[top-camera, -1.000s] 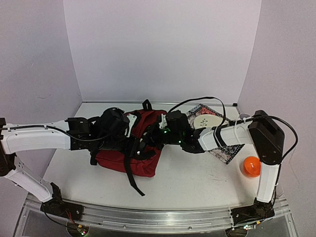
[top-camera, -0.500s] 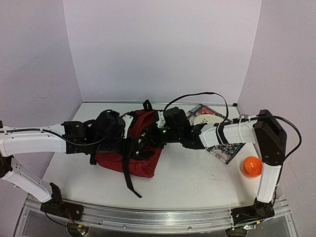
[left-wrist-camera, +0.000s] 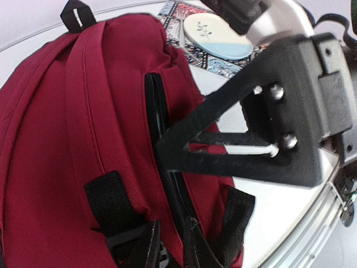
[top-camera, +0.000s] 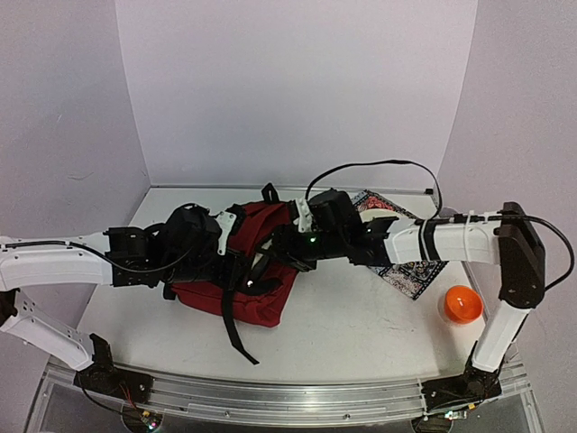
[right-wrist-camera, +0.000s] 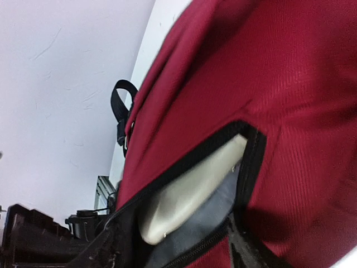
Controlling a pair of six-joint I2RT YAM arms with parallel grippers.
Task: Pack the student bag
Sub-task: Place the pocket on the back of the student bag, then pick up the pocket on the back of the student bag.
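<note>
The student bag (top-camera: 261, 302), dark red with black straps, lies left of centre on the table. Its pocket gapes in the right wrist view, and a pale cream, rounded thing (right-wrist-camera: 189, 190) lies inside on grey lining. My right gripper (right-wrist-camera: 175, 229) is open, one finger at each side of the pocket mouth, holding nothing. In the top view it (top-camera: 281, 251) reaches in over the bag from the right. My left gripper (left-wrist-camera: 173, 223) sits on the bag's zipper seam (left-wrist-camera: 159, 111), fingers slightly apart over red fabric. It (top-camera: 242, 257) comes in from the left.
A patterned mat (left-wrist-camera: 192, 50) behind the bag carries a white and blue plate (left-wrist-camera: 217, 36) and a fork (left-wrist-camera: 181, 28). An orange bowl (top-camera: 461, 304) sits at the right. A black strap (top-camera: 236, 334) trails toward the near edge. Walls close the back and sides.
My right arm has risen over the bag and now covers the plate. My left arm has drawn back slightly to the left. Both grippers' jaws have come apart.
</note>
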